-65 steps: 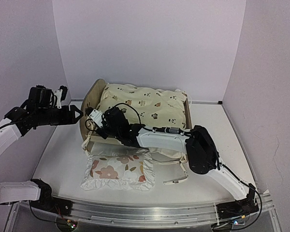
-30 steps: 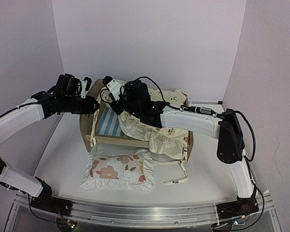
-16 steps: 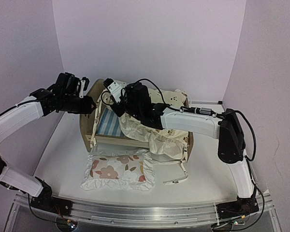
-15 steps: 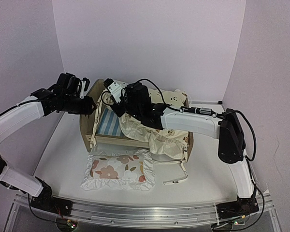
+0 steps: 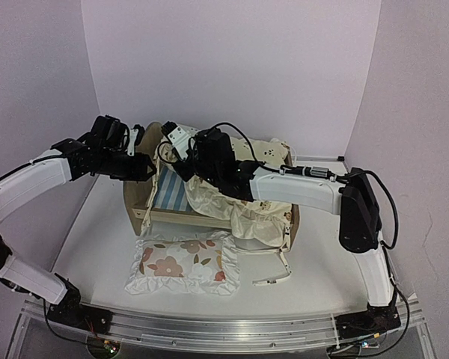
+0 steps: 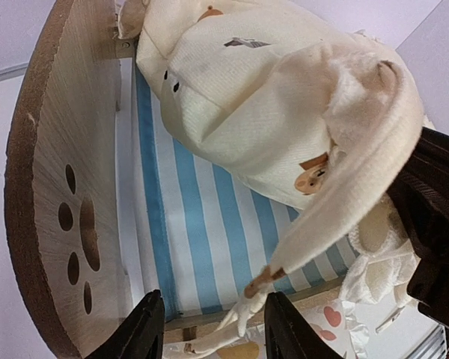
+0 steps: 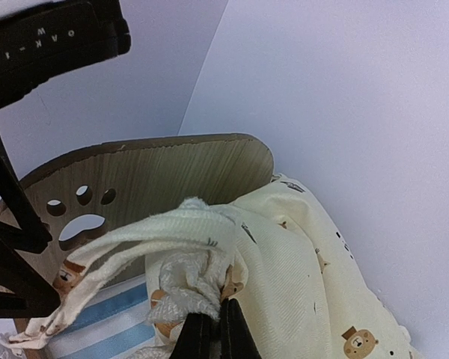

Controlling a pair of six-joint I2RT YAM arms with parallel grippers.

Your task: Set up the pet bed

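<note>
Right pincer [image 7: 209,329] clamped on cushion [image 7: 307,262], clear only from wrist, left pincer [image 6: 209,325] parted, empty, facing pet bed [image 6: 52,187]

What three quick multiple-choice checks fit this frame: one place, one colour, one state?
1. Where is the floral pillow?
A. On the table, in front of the pet bed
B. Inside the bed
C. In a gripper

2. What colours are the stripes on the bed's base?
A. Red and white
B. Blue and white
C. Green and yellow

3. What is the right gripper doing?
A. Open over the pillow
B. Shut on the cream cushion, holding that end up off the base
C. Resting on the table

Answers:
1 A: it lies flat on the table at the bed's near side.
2 B: the stripes show under the raised cushion.
3 B: its fingers pinch bunched fabric.
</note>
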